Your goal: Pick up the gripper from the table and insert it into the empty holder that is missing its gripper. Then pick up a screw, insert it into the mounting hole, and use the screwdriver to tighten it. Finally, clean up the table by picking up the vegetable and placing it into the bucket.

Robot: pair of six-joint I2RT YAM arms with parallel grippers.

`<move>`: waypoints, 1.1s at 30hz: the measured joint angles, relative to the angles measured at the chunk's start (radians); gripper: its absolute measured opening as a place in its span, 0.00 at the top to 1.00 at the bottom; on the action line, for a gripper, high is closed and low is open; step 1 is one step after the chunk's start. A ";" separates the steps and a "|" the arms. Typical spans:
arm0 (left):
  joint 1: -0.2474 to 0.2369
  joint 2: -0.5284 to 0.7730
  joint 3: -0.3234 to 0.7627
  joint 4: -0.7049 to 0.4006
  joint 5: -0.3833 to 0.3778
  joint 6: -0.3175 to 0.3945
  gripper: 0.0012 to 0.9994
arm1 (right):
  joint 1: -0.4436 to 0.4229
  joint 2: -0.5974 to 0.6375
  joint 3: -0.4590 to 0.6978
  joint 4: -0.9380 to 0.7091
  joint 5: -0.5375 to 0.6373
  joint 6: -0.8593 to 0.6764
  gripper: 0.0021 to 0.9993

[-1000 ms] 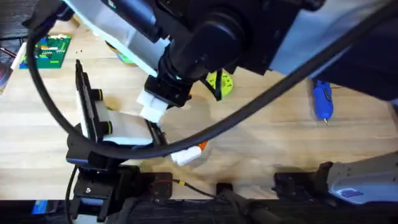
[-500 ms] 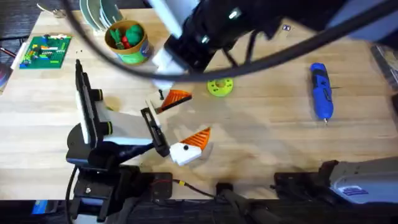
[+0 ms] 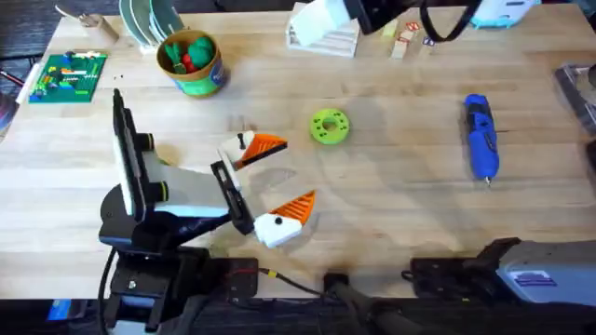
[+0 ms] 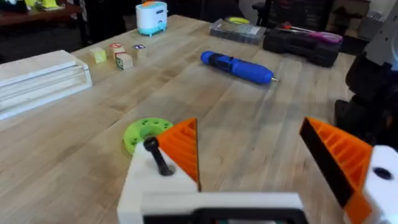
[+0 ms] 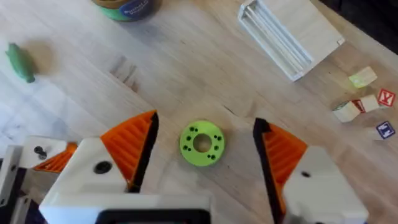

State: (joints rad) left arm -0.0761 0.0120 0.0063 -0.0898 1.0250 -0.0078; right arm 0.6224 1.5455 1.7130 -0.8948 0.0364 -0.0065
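Orange ribbed plastic wedge [image 3: 266,146] is sitting on the white angular plastic mount [image 3: 229,154] of your left tool [image 3: 279,177]. A small black screw [image 4: 157,155] is standing up from that mount just beside it. Your left tool is lying low over the wooden counter [image 3: 391,214] with its two orange fingers spread apart and nothing between them.

Just beyond it, the flat green disc [image 3: 329,126] is resting on the counter. Your right tool [image 5: 205,162] is hanging above that disc, fingers wide apart and gripping nothing.

You are seeing the stubby blue plastic screwdriver [image 3: 480,135] lying well off to the right. The green toy vegetable [image 5: 20,62] is lying on the bare wood. Farther back, the green tin bucket with a yellow rim [image 3: 200,84] is standing upright.
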 joint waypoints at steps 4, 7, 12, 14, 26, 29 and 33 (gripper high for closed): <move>0.000 0.000 0.000 0.000 0.000 0.000 0.01 | -0.014 0.000 0.000 0.000 0.000 0.008 0.05; 0.000 0.000 0.000 0.000 0.000 0.000 0.06 | -0.014 0.000 0.000 0.000 0.000 0.009 0.05; 0.000 0.000 0.000 0.000 0.000 0.001 0.22 | -0.027 0.000 0.000 -0.001 -0.001 0.025 0.05; 0.000 0.000 0.000 0.000 0.000 0.000 0.32 | -0.047 0.000 0.000 -0.004 -0.001 0.038 0.05; 0.000 0.000 0.000 0.000 0.000 0.004 0.98 | -0.289 -0.137 0.000 -0.066 -0.001 0.067 0.05; 0.000 0.000 0.000 0.000 0.000 0.004 0.98 | -0.380 -0.203 0.000 -0.103 -0.001 0.068 0.05; 0.000 0.000 0.000 0.000 0.000 0.004 0.98 | -0.523 -0.265 0.000 -0.196 -0.001 0.074 0.04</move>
State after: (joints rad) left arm -0.0761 0.0120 0.0063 -0.0898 1.0248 -0.0036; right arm 0.0991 1.2804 1.7126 -1.0906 0.0357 0.0679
